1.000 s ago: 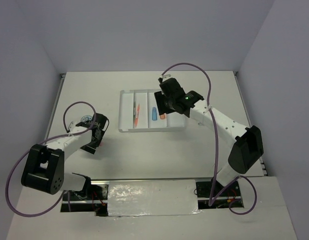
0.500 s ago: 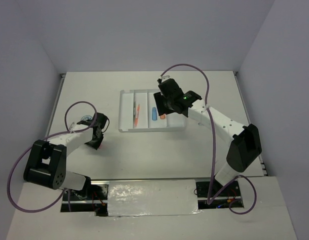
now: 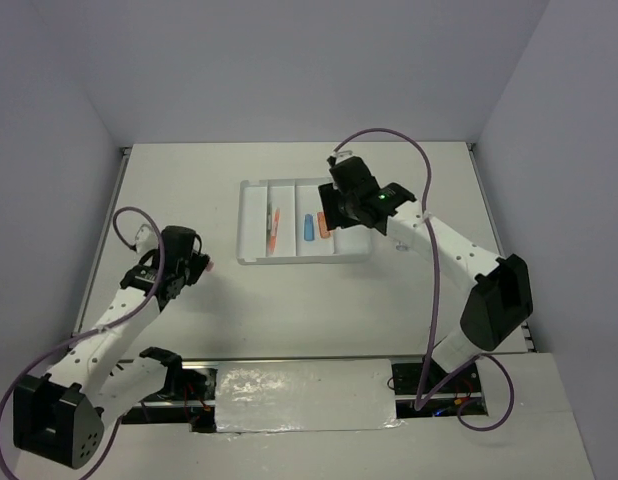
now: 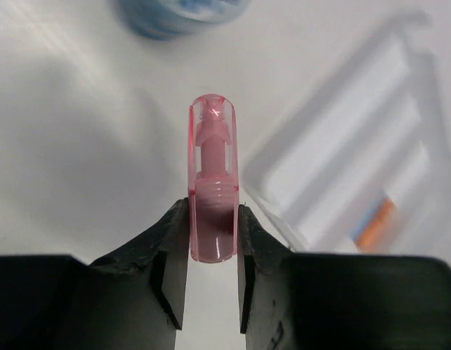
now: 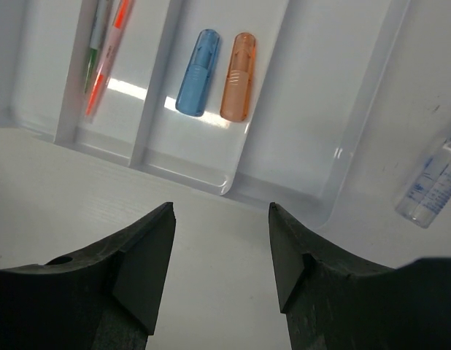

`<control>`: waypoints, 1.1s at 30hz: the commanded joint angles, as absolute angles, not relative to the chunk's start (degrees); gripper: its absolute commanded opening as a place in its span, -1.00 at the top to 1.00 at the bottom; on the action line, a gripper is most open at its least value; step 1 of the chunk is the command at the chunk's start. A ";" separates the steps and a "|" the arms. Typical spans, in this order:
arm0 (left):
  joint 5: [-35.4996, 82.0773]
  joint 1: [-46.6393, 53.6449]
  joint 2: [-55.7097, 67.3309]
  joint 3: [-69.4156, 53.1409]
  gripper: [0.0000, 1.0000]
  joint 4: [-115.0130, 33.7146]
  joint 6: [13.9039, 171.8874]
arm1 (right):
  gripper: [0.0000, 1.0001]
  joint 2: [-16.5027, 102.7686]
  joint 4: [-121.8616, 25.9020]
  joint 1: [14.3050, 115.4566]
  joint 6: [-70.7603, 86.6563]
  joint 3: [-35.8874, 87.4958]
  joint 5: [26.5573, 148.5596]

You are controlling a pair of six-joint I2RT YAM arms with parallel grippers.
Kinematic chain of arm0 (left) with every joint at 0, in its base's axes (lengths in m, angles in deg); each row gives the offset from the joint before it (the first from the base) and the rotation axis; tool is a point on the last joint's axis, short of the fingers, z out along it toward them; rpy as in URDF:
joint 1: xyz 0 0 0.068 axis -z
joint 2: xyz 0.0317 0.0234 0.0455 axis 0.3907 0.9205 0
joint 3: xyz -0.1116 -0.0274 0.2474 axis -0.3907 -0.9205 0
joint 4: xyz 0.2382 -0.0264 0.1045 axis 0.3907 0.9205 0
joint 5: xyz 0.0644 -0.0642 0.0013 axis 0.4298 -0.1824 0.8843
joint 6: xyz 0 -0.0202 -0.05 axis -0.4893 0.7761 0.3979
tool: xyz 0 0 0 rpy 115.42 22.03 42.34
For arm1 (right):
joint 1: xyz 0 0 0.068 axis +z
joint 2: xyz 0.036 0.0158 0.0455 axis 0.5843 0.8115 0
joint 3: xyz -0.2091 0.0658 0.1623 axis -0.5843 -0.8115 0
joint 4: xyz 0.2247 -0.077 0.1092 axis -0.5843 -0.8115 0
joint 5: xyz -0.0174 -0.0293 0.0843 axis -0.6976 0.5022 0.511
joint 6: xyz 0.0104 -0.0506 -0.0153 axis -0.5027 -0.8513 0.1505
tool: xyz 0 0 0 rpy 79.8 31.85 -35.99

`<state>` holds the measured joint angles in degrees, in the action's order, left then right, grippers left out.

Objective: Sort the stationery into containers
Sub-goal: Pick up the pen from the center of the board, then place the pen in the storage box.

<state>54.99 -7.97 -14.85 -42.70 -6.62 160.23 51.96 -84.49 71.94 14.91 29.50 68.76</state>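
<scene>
My left gripper (image 4: 212, 208) is shut on a clear pink capsule (image 4: 212, 182), which sticks out past the fingertips above the table. In the top view the left gripper (image 3: 196, 263) hangs left of the white tray (image 3: 251, 240). A blue capsule (image 5: 198, 72) and an orange capsule (image 5: 238, 76) lie side by side in one compartment. An orange pen (image 5: 109, 62) and a thin green pen (image 5: 93, 55) lie in the compartment to its left. My right gripper (image 5: 220, 211) is open with nothing in it, over the table just off the tray's rim (image 5: 233, 184).
A small clear bottle (image 5: 433, 189) lies on the table right of the tray. A blue-white roll (image 4: 182, 11) sits on the table beyond the left gripper. Grey walls close in the table on three sides.
The left gripper closed on the pink capsule and lifted it as the arm swung out. The right gripper drew back a little from the tray, with the orange capsule lying beside the blue one.
</scene>
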 commanded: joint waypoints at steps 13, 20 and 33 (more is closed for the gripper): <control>28.83 7.67 28.56 -7.98 1.00 -42.05 118.24 | -0.24 29.38 -81.04 62.30 16.96 18.73 70.60; 28.03 8.73 45.26 7.48 0.99 -40.93 114.37 | -0.24 25.95 -82.28 61.86 16.34 16.18 71.39; 36.21 8.64 53.88 13.29 0.59 -36.17 117.09 | -0.24 26.56 -82.01 62.03 15.99 15.65 72.27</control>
<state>33.64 8.58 53.23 12.27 -35.34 116.28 27.26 -82.74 62.12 16.66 15.29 71.80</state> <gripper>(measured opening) 0.370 0.621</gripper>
